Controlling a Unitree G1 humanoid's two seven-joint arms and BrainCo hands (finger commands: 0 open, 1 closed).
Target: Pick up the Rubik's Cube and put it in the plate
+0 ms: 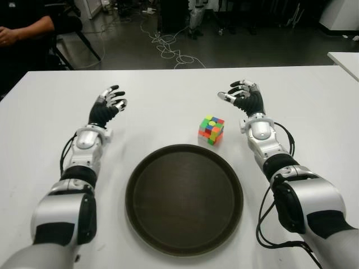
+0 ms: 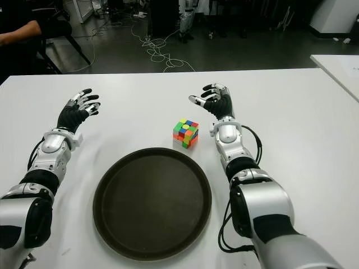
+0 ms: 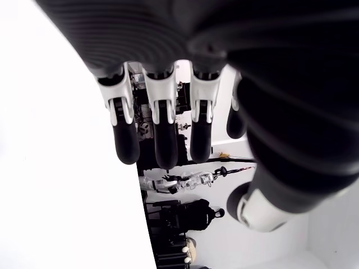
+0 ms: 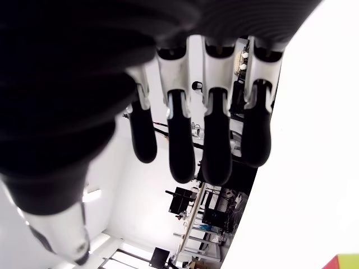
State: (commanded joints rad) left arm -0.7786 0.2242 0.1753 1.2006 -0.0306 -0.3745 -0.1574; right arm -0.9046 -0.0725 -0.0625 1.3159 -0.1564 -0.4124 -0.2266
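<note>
A Rubik's Cube [image 1: 211, 129] with mixed coloured faces stands on the white table [image 1: 168, 95], just beyond the far right rim of a round dark brown plate [image 1: 184, 199]. Nothing lies in the plate. My right hand [image 1: 242, 96] is over the table to the right of the cube and slightly farther back, fingers spread, holding nothing. A corner of the cube [image 4: 346, 261] shows at the edge of the right wrist view. My left hand [image 1: 110, 103] shows on the left side of the table, fingers relaxed and empty.
A person's arm [image 1: 22, 31] shows beside a chair at the far left beyond the table. Cables [image 1: 168, 47] lie on the dark floor behind. A second white table edge [image 1: 345, 59] is at the far right.
</note>
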